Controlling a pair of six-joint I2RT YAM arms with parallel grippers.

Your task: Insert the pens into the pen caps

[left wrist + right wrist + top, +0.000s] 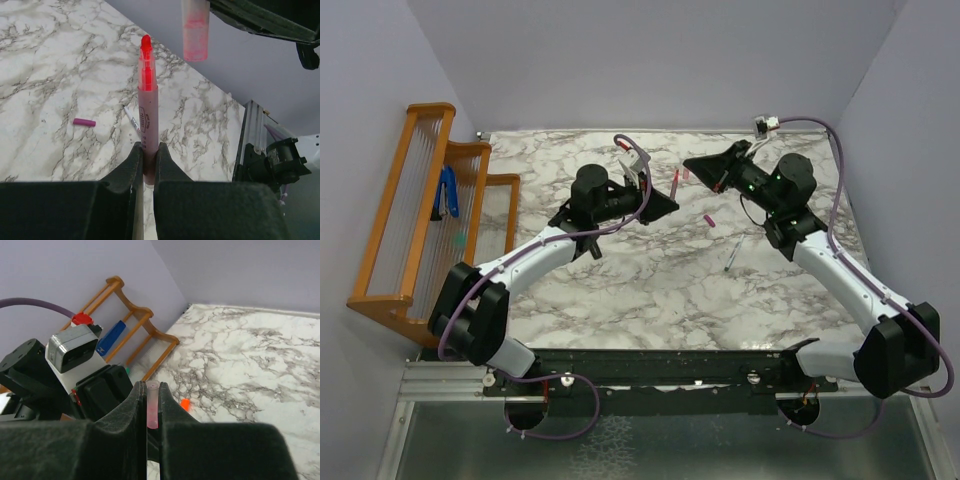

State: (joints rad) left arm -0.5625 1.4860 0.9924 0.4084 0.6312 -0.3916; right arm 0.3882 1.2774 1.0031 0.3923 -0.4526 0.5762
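Clenching the slim pinkish-white pen with the red tip (148, 100) by its lower barrel, the left jaws hold it raised off the marble-patterned desk (620, 280). The right jaws grasp the pale pink translucent cap (195, 30) in the air just beyond the pen's tip, the two apart. Further right, the small magenta-purple cap (709, 220) and the thin greyish pen (732, 258) lie separate on the desk. By my judgement, no pen is capped yet and the first pairing is only being lined up.
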